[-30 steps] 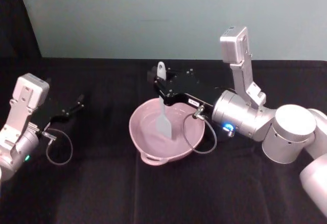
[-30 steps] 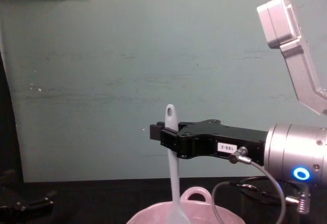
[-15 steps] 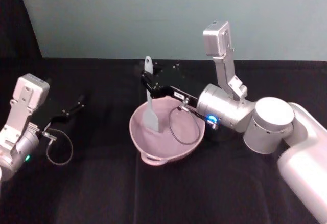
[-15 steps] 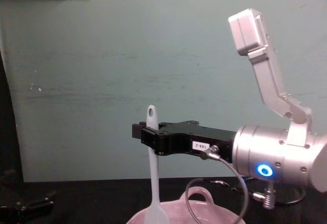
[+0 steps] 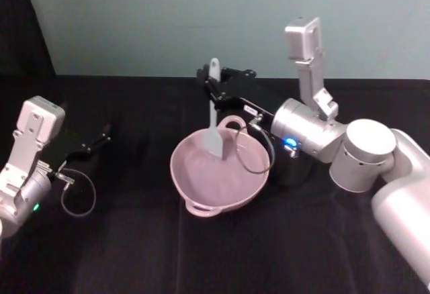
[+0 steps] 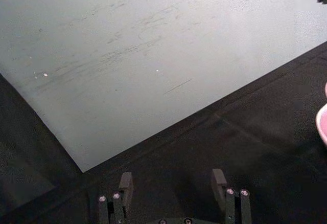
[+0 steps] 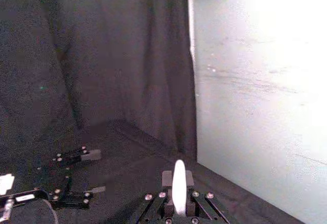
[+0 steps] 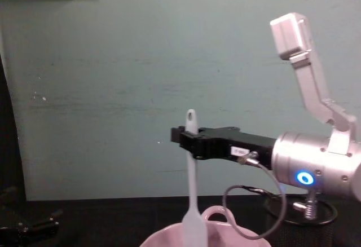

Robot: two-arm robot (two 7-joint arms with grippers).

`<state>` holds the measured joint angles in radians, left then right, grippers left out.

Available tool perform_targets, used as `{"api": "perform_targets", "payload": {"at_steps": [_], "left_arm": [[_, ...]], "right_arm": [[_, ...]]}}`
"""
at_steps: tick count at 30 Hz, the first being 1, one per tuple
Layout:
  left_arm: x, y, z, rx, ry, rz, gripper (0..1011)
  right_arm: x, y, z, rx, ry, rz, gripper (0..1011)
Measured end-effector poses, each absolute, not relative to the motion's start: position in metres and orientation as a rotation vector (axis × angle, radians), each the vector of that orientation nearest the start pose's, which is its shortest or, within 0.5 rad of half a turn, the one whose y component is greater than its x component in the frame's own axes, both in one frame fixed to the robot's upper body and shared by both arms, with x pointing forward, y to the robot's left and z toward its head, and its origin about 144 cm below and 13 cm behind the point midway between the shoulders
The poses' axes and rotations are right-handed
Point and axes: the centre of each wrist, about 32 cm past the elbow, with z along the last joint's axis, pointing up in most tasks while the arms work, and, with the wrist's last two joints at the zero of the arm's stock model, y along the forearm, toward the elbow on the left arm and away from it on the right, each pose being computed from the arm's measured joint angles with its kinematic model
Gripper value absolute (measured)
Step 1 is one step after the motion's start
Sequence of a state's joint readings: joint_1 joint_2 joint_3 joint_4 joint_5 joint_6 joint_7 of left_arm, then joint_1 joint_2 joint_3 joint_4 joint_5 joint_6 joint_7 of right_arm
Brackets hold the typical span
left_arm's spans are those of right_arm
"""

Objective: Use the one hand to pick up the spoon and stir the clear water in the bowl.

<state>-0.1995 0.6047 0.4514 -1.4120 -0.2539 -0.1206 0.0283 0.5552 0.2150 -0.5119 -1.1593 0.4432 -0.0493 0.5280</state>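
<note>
Spoon [image 5: 215, 145] hangs upright mid-frame, blade inside the bowl [image 5: 176, 173], its handle tip clamped in my right gripper [image 5: 212, 80] jaws; light, stiff, likely slippery plastic. Left gripper [image 5: 102, 134] idles at the left, jaws apart.

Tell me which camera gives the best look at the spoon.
The head view: the whole spoon stands upright in the right gripper, its blade down over the pink bowl. The chest view gives handle and upper blade from the side; the right wrist view catches the handle tip in the gripper.
</note>
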Motion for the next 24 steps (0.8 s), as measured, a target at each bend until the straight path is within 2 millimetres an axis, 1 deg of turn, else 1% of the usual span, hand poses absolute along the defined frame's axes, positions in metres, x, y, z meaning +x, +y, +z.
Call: {"api": "perform_targets", "payload": {"at_steps": [5, 9, 13, 18, 24], "left_arm": [[0.489, 0.31, 1.14, 0.304, -0.285, 1.248, 1011], [0.489, 0.31, 1.14, 0.304, -0.285, 1.248, 1011], [0.489, 0.31, 1.14, 0.304, -0.285, 1.248, 1011], [0.489, 0.31, 1.14, 0.304, -0.285, 1.248, 1011], [0.489, 0.31, 1.14, 0.304, -0.285, 1.248, 1011]], "right_arm": [[0.58, -0.193, 1.199, 0.037, -0.036, -0.718, 120], [0.573, -0.199, 1.198, 0.026, -0.037, -0.726, 120], [0.562, -0.205, 1.199, 0.015, -0.037, -0.72, 120], [0.55, -0.202, 1.2, 0.022, -0.044, -0.7, 120], [0.541, -0.192, 1.198, 0.028, -0.044, -0.663, 120]]}}
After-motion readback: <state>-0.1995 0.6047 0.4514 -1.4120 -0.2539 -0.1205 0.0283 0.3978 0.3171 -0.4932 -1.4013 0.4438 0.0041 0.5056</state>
